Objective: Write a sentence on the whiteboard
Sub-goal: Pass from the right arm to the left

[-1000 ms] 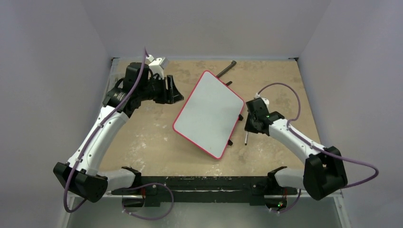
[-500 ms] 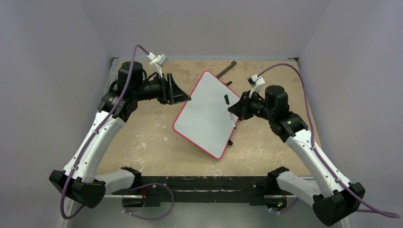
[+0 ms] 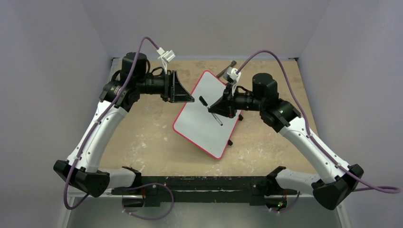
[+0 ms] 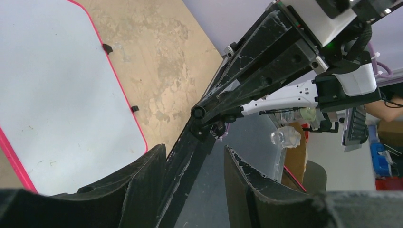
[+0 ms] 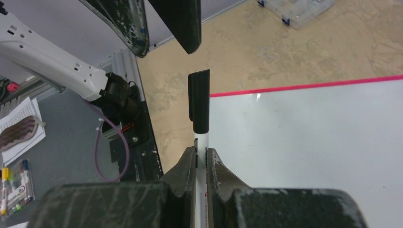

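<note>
Now, on the tan table (image 3: pixel 142 137), the whiteboard (image 3: pixel 204 130) lies flat at centre, its long axis slanting from 1 o'clock down to 7 o'clock and its red rim showing all round. Both arms reach in. The left arm (image 3: pixel 100 128) comes from 8 o'clock and the right arm (image 3: pixel 304 137) from 4 o'clock. The left gripper (image 3: pixel 184 95) hangs just off the board's 10 o'clock edge, fingers (image 4: pixel 142 190) spread with nothing between them. The right gripper (image 3: pixel 219 108) sits over the board's upper half, clamped tight on a marker (image 5: pixel 199 109). Its black cap is on and points to 10 o'clock, straight at the left gripper. A dark rod (image 3: pixel 221 73) lies at the board's 12 o'clock corner, and small black clips (image 4: pixel 108 47) peek out along its edge.
</note>
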